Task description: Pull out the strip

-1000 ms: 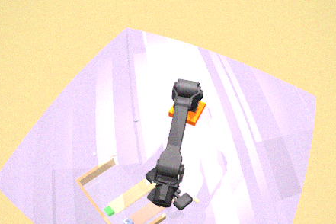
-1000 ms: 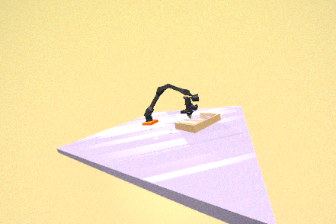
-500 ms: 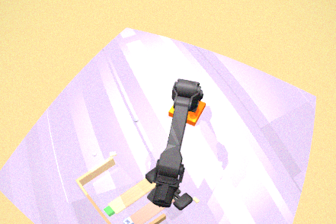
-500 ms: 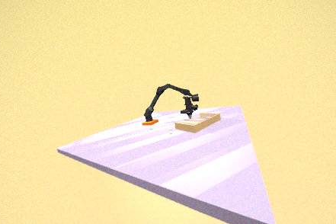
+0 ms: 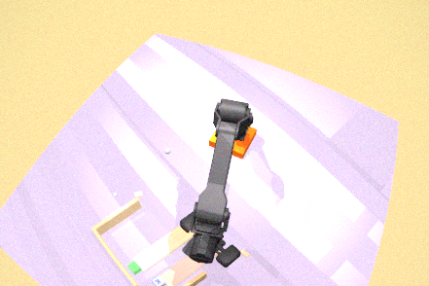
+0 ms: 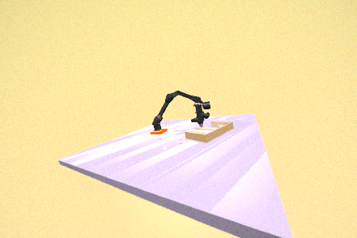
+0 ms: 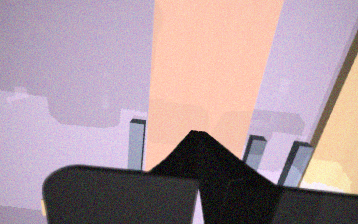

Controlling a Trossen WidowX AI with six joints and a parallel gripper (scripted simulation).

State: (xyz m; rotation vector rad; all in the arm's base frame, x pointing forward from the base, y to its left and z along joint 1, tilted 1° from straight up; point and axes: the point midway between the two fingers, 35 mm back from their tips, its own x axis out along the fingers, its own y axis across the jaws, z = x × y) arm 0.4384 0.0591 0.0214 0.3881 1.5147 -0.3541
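Observation:
My gripper [image 6: 201,125] [image 7: 196,138] is shut and empty, pointing down over the near side of the wooden frame; its tips are hidden by the arm in the top view. In the wrist view a peach strip [image 7: 210,60] [image 5: 184,272] runs away from below the fingertips. A white cube with a blue mark [image 5: 159,281] is at the far end of the peach strip, at the picture's bottom edge; exactly what it rests on is hard to tell. A green cube [image 5: 134,268] is at the end of a pale strip [image 5: 156,255]. The wrist view shows no cube.
The wooden frame [image 5: 113,249] [image 6: 218,132] has low walls around the strips. Grey-blue upright posts [image 7: 136,146] [image 7: 256,152] [image 7: 296,162] stand either side of the peach strip. A small white ball [image 5: 167,151] lies on the table. The arm's orange base [image 5: 245,145] [image 6: 159,131] is behind.

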